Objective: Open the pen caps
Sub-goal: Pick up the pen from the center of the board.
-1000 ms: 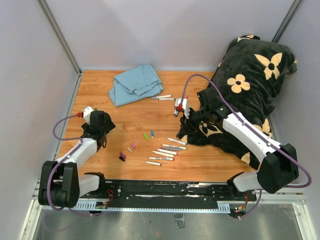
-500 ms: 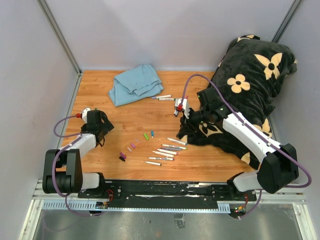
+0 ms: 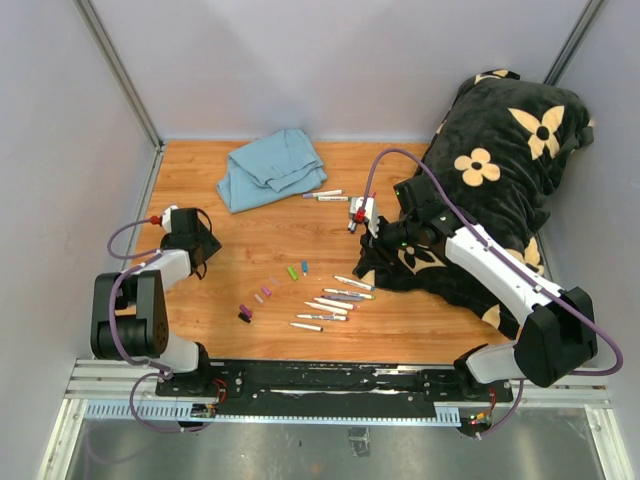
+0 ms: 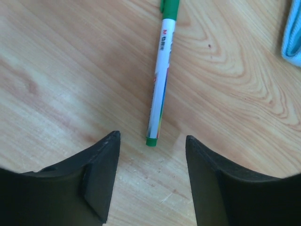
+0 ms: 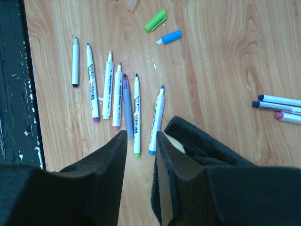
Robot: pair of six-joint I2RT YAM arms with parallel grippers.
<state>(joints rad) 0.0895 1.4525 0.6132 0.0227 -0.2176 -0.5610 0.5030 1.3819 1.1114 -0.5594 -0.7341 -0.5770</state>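
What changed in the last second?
Left arm folded back toward the table's left edge; left claw, open and empty, is over a green marker. Right claw, markers, loose caps and blue cloth stayed put.

Bare table [image 3: 255, 238] between cloth [image 3: 268, 170] and pen caps [image 3: 292, 272] — pillow [image 3: 500, 140] crowds right.

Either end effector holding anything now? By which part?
Nothing held: left end effector open above the end of the green pen; right end effector empty, jaws slightly apart.
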